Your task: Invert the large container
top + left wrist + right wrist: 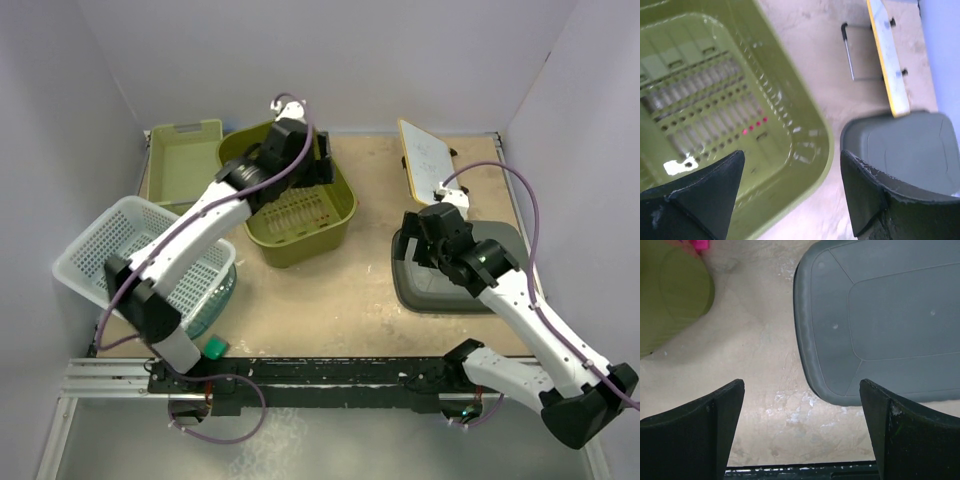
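From above, the large container (300, 215) sits mouth up on the bench (370, 300). Its long axis seems to run front to back, slightly skewed. My left hand (318, 165) hangs released over its back rim.

Left wrist view: my fingers are spread, with the container's near corner (810, 150) below and between them.

Right wrist view: my right hand (802, 390) is released, and the container's corner (670, 295) lies up-left, well apart.

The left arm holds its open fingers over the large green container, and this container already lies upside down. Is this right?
Not quite. The large green container is not upside down: it stands with its open side up, and the left wrist view looks into its slotted bottom. The rest is right: the left fingers are open over it.
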Action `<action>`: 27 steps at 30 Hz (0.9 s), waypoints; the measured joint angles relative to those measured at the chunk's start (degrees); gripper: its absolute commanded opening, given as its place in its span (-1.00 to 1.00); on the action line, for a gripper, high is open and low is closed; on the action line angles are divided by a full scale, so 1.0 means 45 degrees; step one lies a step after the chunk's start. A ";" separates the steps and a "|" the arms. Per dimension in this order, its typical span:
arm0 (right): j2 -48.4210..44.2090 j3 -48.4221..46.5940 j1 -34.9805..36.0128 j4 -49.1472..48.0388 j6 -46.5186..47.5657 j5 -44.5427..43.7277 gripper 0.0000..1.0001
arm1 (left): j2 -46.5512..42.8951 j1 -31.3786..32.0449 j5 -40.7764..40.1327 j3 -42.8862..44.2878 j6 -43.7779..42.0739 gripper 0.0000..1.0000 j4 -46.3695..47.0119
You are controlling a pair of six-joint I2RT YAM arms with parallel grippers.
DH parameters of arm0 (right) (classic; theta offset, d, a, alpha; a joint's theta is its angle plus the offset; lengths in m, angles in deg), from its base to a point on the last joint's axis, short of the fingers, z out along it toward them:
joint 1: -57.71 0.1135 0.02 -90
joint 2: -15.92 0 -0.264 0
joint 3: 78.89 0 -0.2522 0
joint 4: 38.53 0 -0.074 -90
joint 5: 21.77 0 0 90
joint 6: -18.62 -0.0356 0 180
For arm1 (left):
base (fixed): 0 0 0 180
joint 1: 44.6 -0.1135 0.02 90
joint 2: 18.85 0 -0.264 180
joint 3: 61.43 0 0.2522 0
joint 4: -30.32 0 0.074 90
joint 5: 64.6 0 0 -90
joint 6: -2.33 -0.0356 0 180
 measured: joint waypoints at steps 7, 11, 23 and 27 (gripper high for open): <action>-0.1122 0.0442 0.0000 0.0651 -0.0219 -0.0005 0.98 | 0.4439 0.0029 -0.1336 0.3225 0.0801 0.49 0.0379; -0.1375 0.0500 0.0000 0.0991 -0.0321 -0.0005 0.99 | 0.6042 0.0102 -0.2288 0.4541 0.0869 0.48 0.0083; -0.1195 0.0729 0.0000 0.1141 -0.0277 -0.0097 0.99 | 0.8553 0.0398 -0.3677 0.6018 0.0884 -0.31 -0.0199; -0.1161 0.0729 0.0000 0.1175 -0.0204 -0.0393 0.98 | 0.8665 0.0505 -0.3609 0.6105 0.0748 -0.70 -0.0121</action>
